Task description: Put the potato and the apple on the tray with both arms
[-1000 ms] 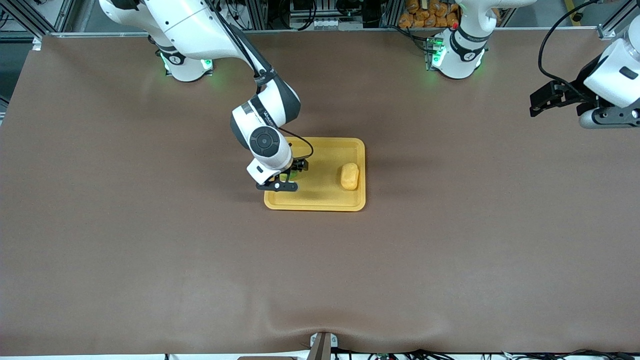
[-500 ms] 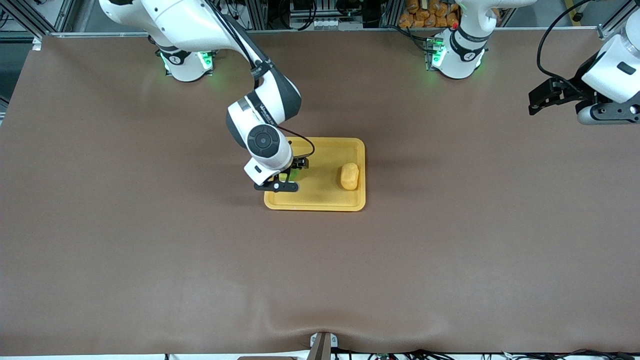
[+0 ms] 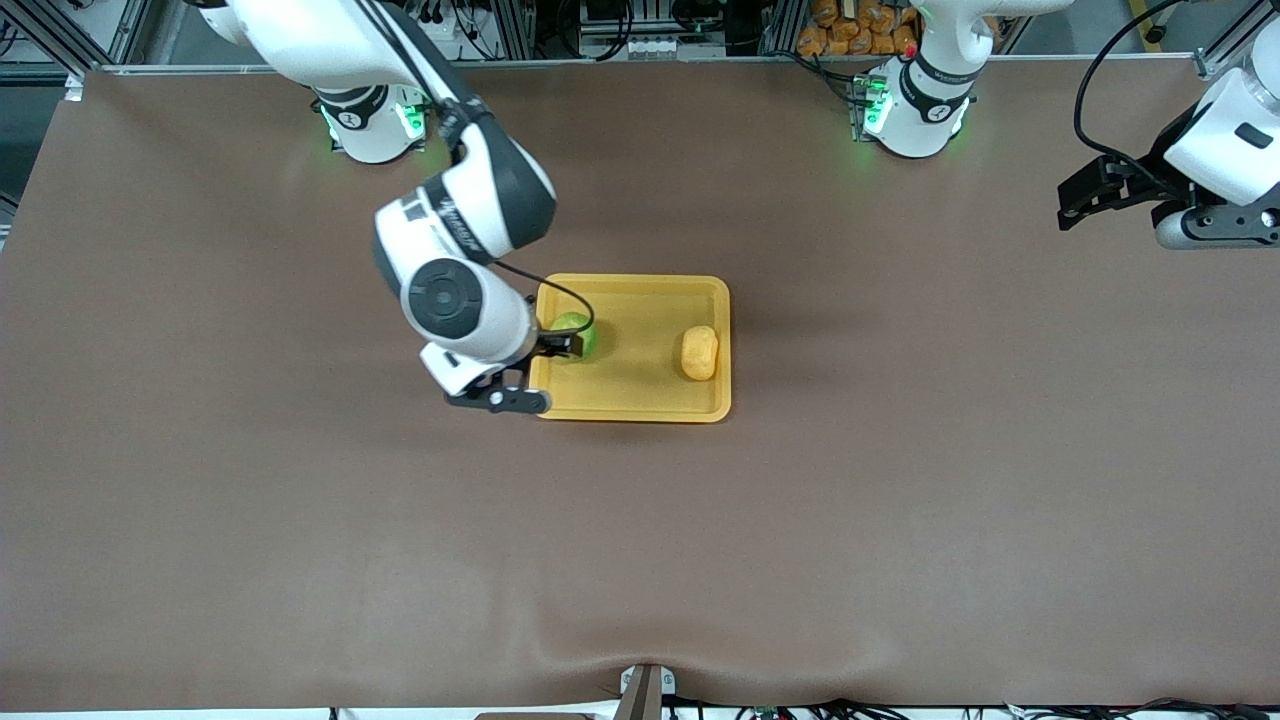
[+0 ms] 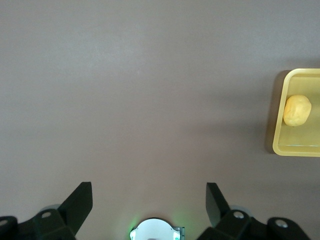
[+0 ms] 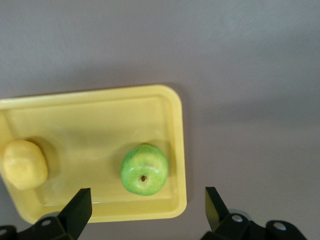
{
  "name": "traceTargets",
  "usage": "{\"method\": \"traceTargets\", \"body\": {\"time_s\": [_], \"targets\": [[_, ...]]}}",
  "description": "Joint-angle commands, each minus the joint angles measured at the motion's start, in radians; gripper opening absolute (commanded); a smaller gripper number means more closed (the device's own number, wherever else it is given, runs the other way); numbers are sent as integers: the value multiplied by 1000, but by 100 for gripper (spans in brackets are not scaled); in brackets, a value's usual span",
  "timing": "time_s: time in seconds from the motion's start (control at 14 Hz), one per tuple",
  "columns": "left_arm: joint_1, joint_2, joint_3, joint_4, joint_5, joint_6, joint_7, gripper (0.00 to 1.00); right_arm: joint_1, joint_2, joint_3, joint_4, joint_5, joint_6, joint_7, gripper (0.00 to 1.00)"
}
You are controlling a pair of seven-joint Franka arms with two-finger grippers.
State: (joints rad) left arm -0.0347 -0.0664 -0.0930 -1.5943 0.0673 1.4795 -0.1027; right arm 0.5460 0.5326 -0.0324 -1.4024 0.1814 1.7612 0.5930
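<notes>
The yellow-orange tray [image 3: 640, 300] lies mid-table. On it the green apple [image 3: 577, 330] rests near the end toward the right arm, stem dimple up [image 5: 144, 169]. The potato [image 3: 699, 352] lies at the tray's other end [image 5: 24, 164]. My right gripper [image 3: 528, 372] hangs open over the tray's rim [image 5: 177, 130] beside the apple, holding nothing [image 5: 147, 194]. My left gripper [image 3: 1085, 200] waits open and empty in the air at the left arm's end of the table [image 4: 148, 189]. From there the left wrist view shows the tray [image 4: 280, 125] and potato [image 4: 297, 110] far off.
Brown cloth covers the table [image 3: 300, 520]. The two green-lit arm bases [image 3: 370, 125] [image 3: 915, 110] stand along its back edge. Orange items [image 3: 850, 25] are stacked off the table past that edge. A small bracket [image 3: 645, 690] sits at the edge nearest the front camera.
My right gripper has risen off the apple and drawn back toward the right arm's end of the tray, leaving the apple uncovered on the tray. The left arm barely shifted.
</notes>
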Motion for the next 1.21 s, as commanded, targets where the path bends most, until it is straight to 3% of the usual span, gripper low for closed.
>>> {"method": "traceTargets", "body": {"time_s": [0.0,0.43,0.79,1.14], "targets": [[4,-27,7,-23,-36,5,-3,100,-61,4,11,97,6,-95,-9,100],[4,-18,9,-23,-44,16,-3,100,-236,3,11,276,6,-304,-10,100],[6,-18,9,-24,-44,25,-3,100,-363,-72,11,287,10,-385,-19,100],[9,-21,9,-24,-44,25,-3,100,-466,-170,11,276,-26,-456,-166,100]]}}
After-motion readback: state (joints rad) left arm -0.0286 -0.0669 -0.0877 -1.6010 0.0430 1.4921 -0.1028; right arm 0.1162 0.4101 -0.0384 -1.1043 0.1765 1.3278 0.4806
